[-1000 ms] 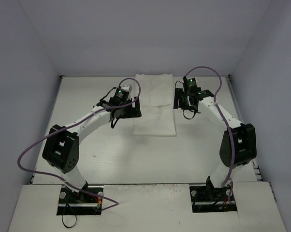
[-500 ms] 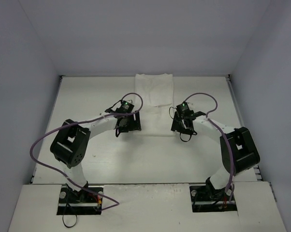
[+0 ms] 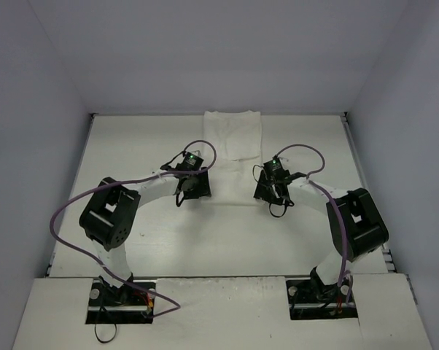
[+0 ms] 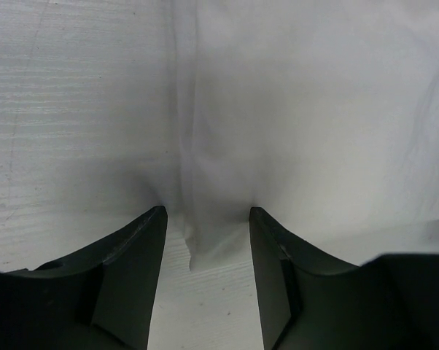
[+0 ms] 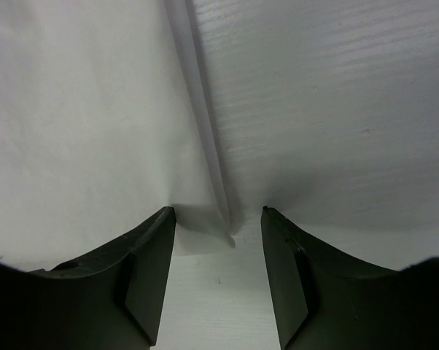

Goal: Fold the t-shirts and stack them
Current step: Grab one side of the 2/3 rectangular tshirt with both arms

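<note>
The white cotton t-shirt [image 3: 232, 135], folded into a long rectangle, lies toward 12 o'clock on the white table [image 3: 132, 149]. Its 6 o'clock corners are straddled by the left gripper [image 4: 206, 215] and right gripper [image 5: 218, 211], jaws parted, nothing pinched. All layers should be caught together.

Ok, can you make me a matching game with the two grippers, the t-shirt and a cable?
Things:
1. left gripper
2. right gripper
3. t-shirt
4. right arm's cable

Descriptions:
A. purple
B. open around the shirt's near right corner
C. white, folded flat
D. open around the shirt's near left corner

Pairs: 1-D, 2-B, 3-C, 4-A
</note>
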`<state>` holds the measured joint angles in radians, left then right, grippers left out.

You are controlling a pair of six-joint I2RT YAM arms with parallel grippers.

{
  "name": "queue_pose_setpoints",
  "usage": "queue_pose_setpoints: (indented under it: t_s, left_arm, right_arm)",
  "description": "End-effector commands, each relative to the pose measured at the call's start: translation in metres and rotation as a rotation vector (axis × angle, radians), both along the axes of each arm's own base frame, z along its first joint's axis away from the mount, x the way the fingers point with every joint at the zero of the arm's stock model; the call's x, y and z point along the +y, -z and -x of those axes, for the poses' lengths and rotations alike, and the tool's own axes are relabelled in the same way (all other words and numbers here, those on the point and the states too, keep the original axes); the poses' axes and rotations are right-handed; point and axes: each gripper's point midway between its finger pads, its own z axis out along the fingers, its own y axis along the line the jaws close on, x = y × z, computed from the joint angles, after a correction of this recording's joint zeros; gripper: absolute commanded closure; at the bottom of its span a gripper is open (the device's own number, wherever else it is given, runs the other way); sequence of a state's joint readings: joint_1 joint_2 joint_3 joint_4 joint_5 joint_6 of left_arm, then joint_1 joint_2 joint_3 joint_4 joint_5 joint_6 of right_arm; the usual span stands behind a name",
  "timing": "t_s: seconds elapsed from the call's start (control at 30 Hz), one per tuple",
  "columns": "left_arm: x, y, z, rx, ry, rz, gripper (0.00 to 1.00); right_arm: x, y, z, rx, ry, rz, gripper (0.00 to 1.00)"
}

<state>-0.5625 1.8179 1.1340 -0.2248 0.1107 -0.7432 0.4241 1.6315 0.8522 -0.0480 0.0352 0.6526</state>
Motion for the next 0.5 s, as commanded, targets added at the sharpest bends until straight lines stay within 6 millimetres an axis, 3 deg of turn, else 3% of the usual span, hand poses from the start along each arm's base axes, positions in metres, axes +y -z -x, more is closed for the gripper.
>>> queue_pose_setpoints:
  t_s: [0.0, 0.2, 0.37, 0.47]
  left_arm:
    - [0.001, -0.003, 0.001, -0.012, -0.012, 0.017, 0.55]
    - [0.002, 0.003, 0.009, 0.006, -0.002, 0.013, 0.77]
    - [0.006, 0.009, 0.018, 0.018, 0.007, -0.002, 0.86]
    - [0.008, 0.014, 0.022, 0.028, 0.012, -0.008, 0.98]
  right_arm:
    - [0.002, 0.011, 0.013, 0.032, 0.028, -0.008, 0.52]
    - [0.005, 0.025, 0.031, 0.085, 0.037, -0.013, 0.55]
    - [-0.002, 0.035, 0.048, 0.116, 0.063, 0.006, 0.65]
    - [-0.007, 0.041, 0.053, 0.127, 0.074, 0.023, 0.74]
